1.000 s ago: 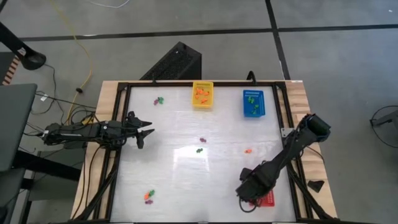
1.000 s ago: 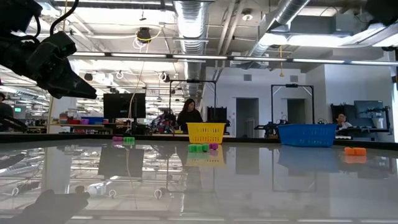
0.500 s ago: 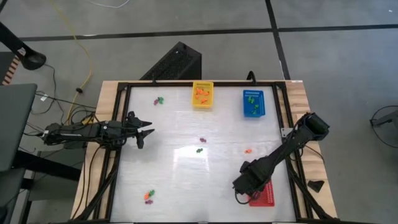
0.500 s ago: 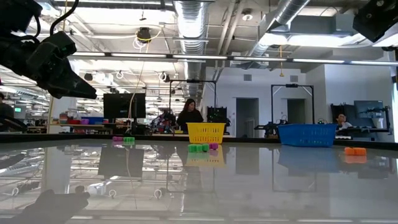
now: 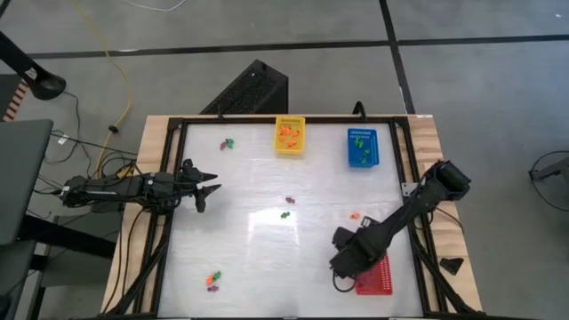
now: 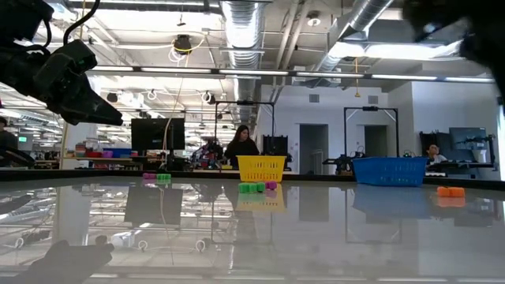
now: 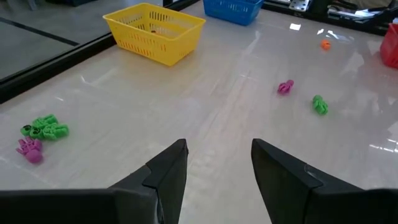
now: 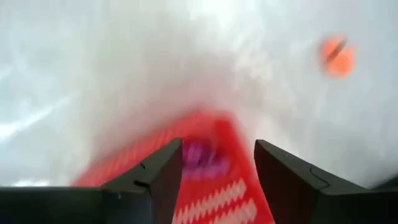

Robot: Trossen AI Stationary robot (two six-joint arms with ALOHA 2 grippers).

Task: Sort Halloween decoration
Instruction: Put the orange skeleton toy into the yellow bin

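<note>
Halloween decoration [image 5: 285, 214] lies scattered on the glossy white table [image 5: 267, 258], well ahead of the parted, empty left gripper [image 5: 206, 187]; the right gripper [image 5: 339, 264] hangs beside the red basket [image 5: 377, 276], fingers spread. Low view: people sit in the workshop behind. Right wrist: purple trinkets [image 8: 202, 154] in the basket.

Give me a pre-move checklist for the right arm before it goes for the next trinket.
1. Right hand empty, fingers apart: ok.
2. Purple trinket already lying in the red basket: ok.
3. Next target, orange trinket, lies alone on the table, beside no other piece: ok.
4. Left hand waits open over the table's left edge, away from the right arm's path: ok.
5. Yellow basket at the far edge, ready for orange pieces: ok.
</note>
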